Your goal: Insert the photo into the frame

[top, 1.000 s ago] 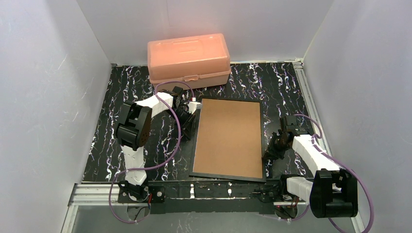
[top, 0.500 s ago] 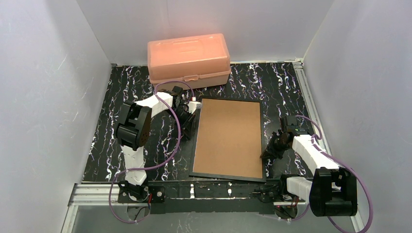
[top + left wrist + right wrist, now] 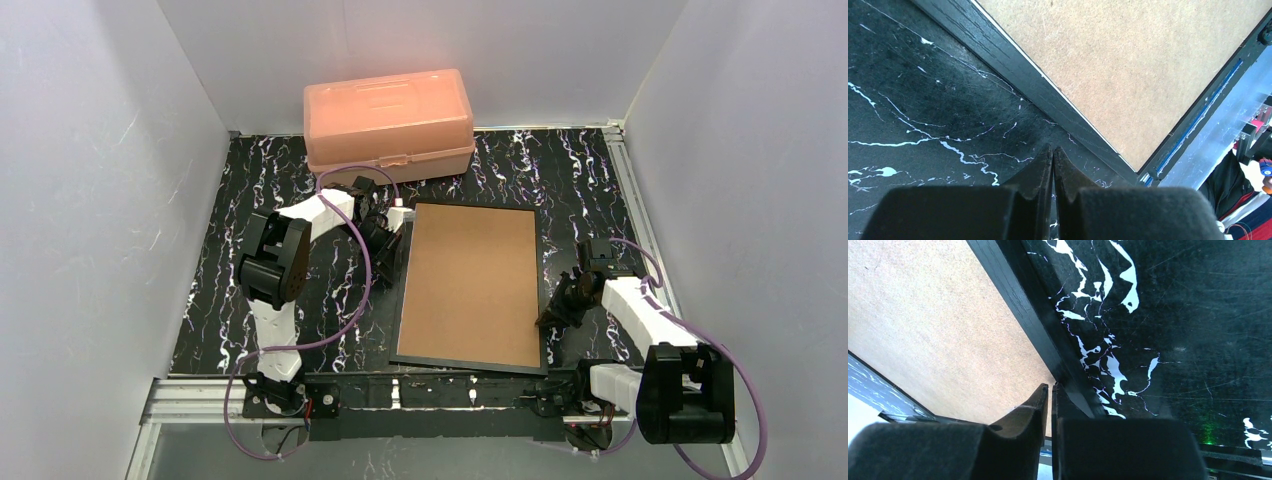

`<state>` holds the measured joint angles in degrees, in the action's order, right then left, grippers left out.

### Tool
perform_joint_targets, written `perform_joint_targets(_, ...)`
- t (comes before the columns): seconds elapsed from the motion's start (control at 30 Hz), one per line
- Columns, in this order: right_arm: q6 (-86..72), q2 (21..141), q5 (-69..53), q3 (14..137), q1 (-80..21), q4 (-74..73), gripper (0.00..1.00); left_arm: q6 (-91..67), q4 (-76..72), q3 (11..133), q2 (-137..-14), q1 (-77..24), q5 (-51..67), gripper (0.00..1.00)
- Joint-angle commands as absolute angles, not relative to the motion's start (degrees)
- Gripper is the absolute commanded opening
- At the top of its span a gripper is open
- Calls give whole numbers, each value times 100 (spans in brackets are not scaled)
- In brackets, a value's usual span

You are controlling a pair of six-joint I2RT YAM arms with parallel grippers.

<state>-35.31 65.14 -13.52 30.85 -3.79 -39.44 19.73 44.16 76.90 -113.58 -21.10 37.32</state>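
Note:
The black frame (image 3: pixel 468 365) lies flat on the marbled table with a brown backing board (image 3: pixel 470 285) filling it. The photo is hidden. My left gripper (image 3: pixel 388 250) is shut and empty, low over the table just outside the frame's left rail (image 3: pixel 1013 65); in the left wrist view its tips (image 3: pixel 1053 148) meet short of that rail. My right gripper (image 3: pixel 553 310) is at the frame's right rail (image 3: pixel 1023 300). Its jaws (image 3: pixel 1049 386) are shut to a thin slit with nothing seen between them, one finger over the board (image 3: pixel 923 325), the other over the rail.
A peach plastic box (image 3: pixel 388 122) stands shut at the back, behind the frame's far left corner. White walls close in three sides. An aluminium rail (image 3: pixel 200 400) runs along the near edge by the arm bases.
My right gripper has shifted slightly left over the frame's right rail, toward the board, and its jaws have drawn a little closer. The left gripper has stayed put beside the left rail.

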Motion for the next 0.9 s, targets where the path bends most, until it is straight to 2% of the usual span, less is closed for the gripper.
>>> perform_joint_targets(0.0, -3434, 6843, -1292, 2790, -483, -3765, 15, 2049, 4515, 7815, -11304, -2072, 4051, 1)
perform_joint_targets(0.2, -3363, 7298, -1729, 3149, -518, -3644, 18, 2047, 4465, 7757, -11329, -2066, 4138, 1)
perform_joint_targets(0.6, -2833, 8015, -1970, 5127, -446, -4133, 30, 2124, 4542, 7820, -11271, -1835, 4277, 0)
perform_joint_targets(0.73, -2800, 7797, -1800, 4910, -278, -4065, 28, 2160, 4600, 7867, -11195, -1736, 4303, 0)
perform_joint_targets(0.87, -3003, 7252, -1809, 4116, -149, -3888, 22, 2132, 4620, 7871, -11239, -1736, 4395, 0)
